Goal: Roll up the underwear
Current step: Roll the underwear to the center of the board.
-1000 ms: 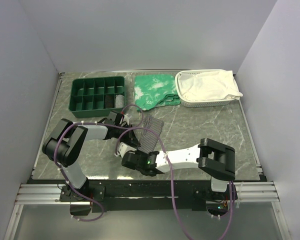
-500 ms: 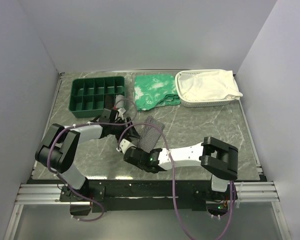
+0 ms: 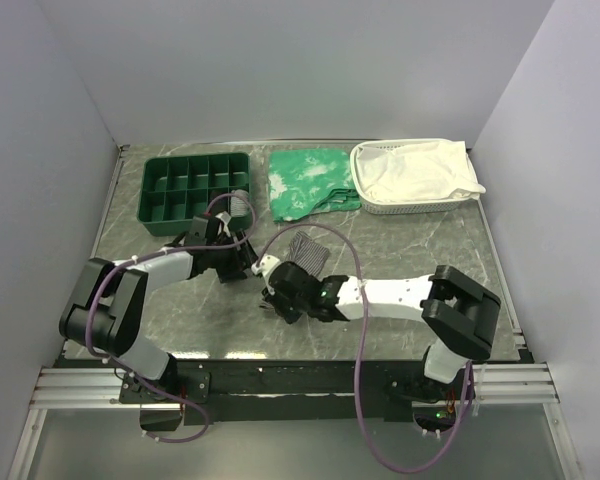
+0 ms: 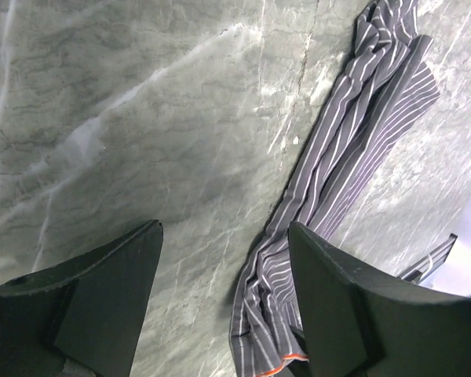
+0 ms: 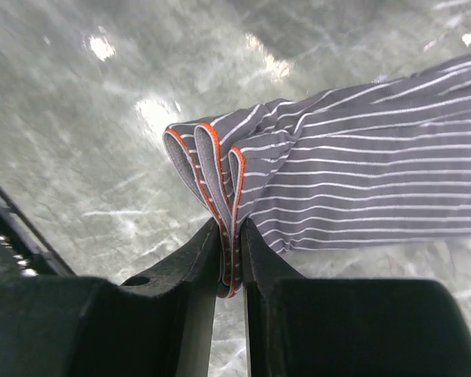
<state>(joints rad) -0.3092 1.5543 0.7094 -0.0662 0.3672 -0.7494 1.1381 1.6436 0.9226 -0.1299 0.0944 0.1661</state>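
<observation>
The underwear [image 3: 308,247] is a grey pinstriped cloth bunched into a narrow strip on the marble table. In the right wrist view the underwear [image 5: 361,184] trails off to the right, and its orange-trimmed edge stands folded in several layers. My right gripper [image 5: 231,236] is shut on that folded edge. From above, the right gripper [image 3: 277,290] sits at the strip's near end. My left gripper [image 3: 242,262] hovers just left of it. In the left wrist view the left gripper [image 4: 226,236] is open above bare table, with the underwear [image 4: 353,149] lying beside its right finger [image 4: 353,306].
A green divided tray [image 3: 195,187] stands at the back left. A green white-patterned cloth [image 3: 308,180] lies behind the underwear. A white basket [image 3: 410,209] holding a white cloth [image 3: 415,168] stands at the back right. Purple cables loop over both arms.
My left gripper has opened, let go of the underwear and drawn back to the left. My right gripper has stayed about where it was with the edge still pinched.
</observation>
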